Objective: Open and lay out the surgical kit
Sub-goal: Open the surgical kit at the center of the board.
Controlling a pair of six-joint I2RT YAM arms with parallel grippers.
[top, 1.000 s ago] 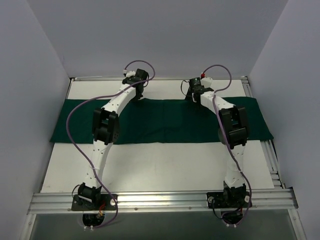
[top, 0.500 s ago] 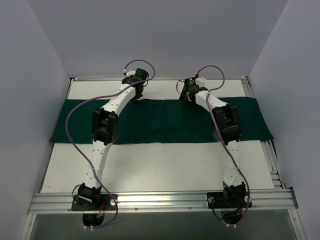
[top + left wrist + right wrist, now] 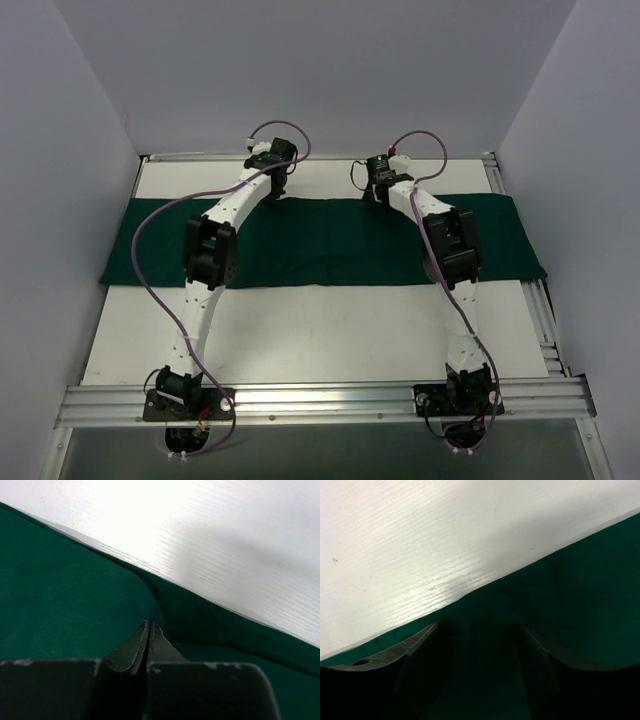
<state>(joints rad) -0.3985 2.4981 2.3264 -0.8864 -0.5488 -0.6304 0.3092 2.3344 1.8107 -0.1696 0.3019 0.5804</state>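
The dark green cloth wrap (image 3: 330,245) lies as a long folded band across the white table (image 3: 300,340). My left gripper (image 3: 272,192) is at the cloth's far edge; in the left wrist view it (image 3: 150,624) is shut, with a crease of cloth (image 3: 60,590) running into its tips. My right gripper (image 3: 376,192) is low over the same far edge; in the right wrist view it (image 3: 479,635) is open, both its fingers over the cloth, just inside the edge (image 3: 580,580). The steel tray, forceps, tweezers, gauze and packet are not in view.
An aluminium rail (image 3: 320,400) carries both arm bases at the near edge. More rails (image 3: 545,310) run along the table's right side. Grey walls close in the left, back and right. Bare white table (image 3: 210,525) lies beyond the cloth.
My right gripper has moved a little to the left along the cloth's far edge. The left arm and the cloth have not visibly moved.
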